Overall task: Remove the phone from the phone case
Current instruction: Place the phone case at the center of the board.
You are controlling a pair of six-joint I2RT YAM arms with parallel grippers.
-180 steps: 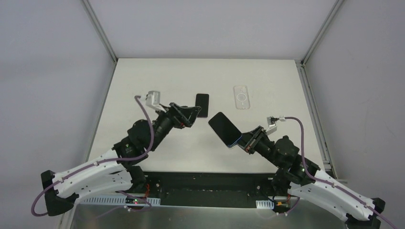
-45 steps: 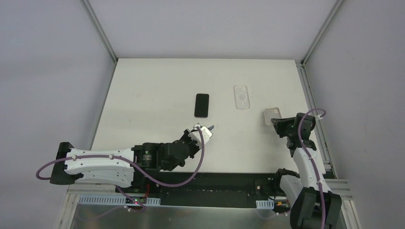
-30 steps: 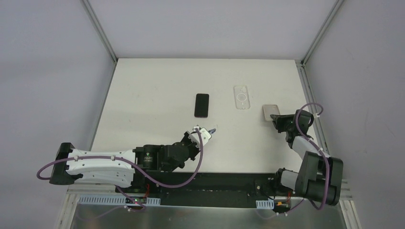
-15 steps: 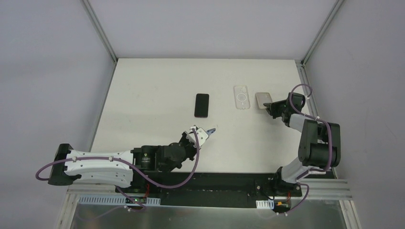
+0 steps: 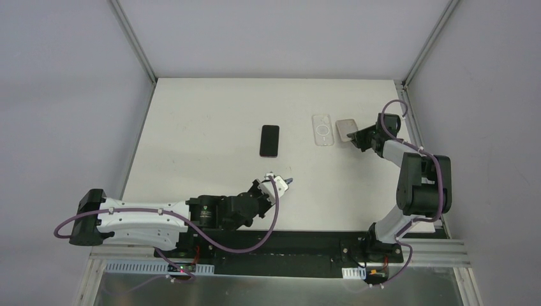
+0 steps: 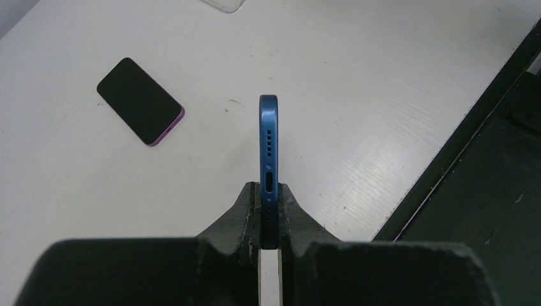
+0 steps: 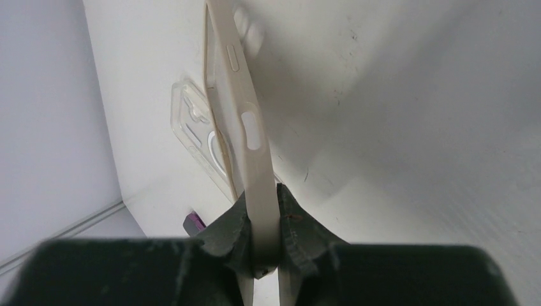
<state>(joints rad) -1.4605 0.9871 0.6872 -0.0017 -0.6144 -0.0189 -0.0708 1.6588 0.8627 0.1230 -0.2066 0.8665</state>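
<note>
Pinched the blue phone (image 6: 268, 137) on edge between the left fingers (image 6: 250, 209), closed hard on its end right by the charging port, with the bare rim and speaker holes turned toward the wrist camera. Held it at about 6 o'clock on the counter (image 5: 191, 127), near the front edge.

Clamped the beige case (image 7: 241, 95) on edge in the right fingers (image 7: 234, 223), closed down to the thickness of its side wall, with the button cut-outs facing the wrist camera. Held that case at about 2 o'clock on the counter, well apart from the blue phone. Had the blue phone wholly out of the beige case. Could not tell whether the far end of the case touched the surface.

Saw a clear case (image 5: 322, 129) lying flat just beside the beige one, at its 9 o'clock, ring mark up. Saw a dark phone (image 5: 270, 140) with a purple rim lying flat, screen up, at 12 o'clock from the left fingers and at 9 o'clock from the clear case, apart from both.
</note>
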